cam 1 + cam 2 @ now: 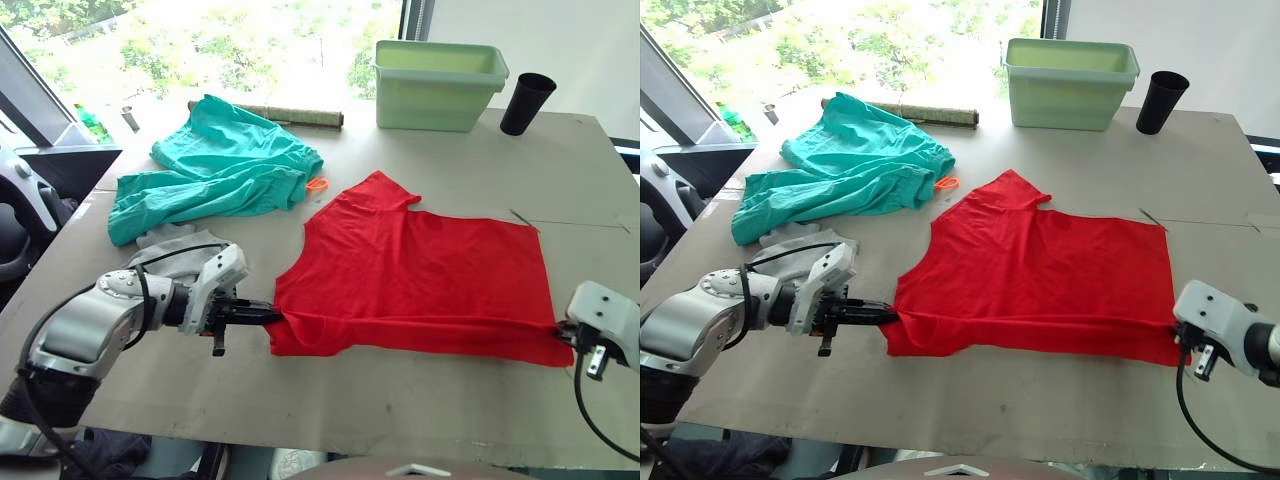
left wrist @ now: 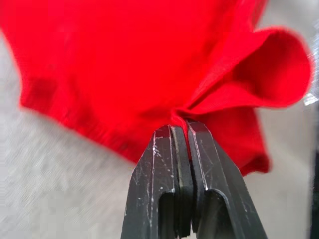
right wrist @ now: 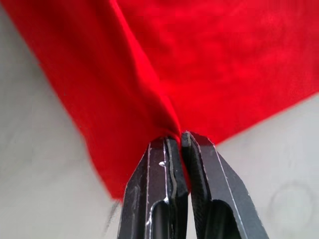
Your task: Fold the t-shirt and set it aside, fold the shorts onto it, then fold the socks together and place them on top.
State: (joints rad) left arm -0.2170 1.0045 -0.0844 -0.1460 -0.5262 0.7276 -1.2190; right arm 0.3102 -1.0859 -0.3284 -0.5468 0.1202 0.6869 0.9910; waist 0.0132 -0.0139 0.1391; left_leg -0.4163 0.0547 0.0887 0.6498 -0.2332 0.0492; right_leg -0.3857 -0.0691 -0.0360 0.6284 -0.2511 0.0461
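Pinching t-shirt (image 1: 420,270) near edge w/ both grippers, left (image 2: 180,128) & right (image 3: 179,135), fingers clamped tight.

Place: an indoor test or demonstration room, most like a robotics lab set up for a household laundry chore.
Work surface: a broad grey-beige board table (image 1: 420,400), plain and bare-edged, with a seam line on the right side.
Far side: a large window with green foliage outside, a white wall to the far right.
Staged props: a pale green plastic tub (image 1: 437,85) and a black cup (image 1: 526,103) at the far right, a rolled mat (image 1: 300,116) along the far edge.
Laundry: a red t-shirt (image 1: 420,265), teal shorts (image 1: 225,165) and grey socks (image 1: 175,250) laid out on the table.
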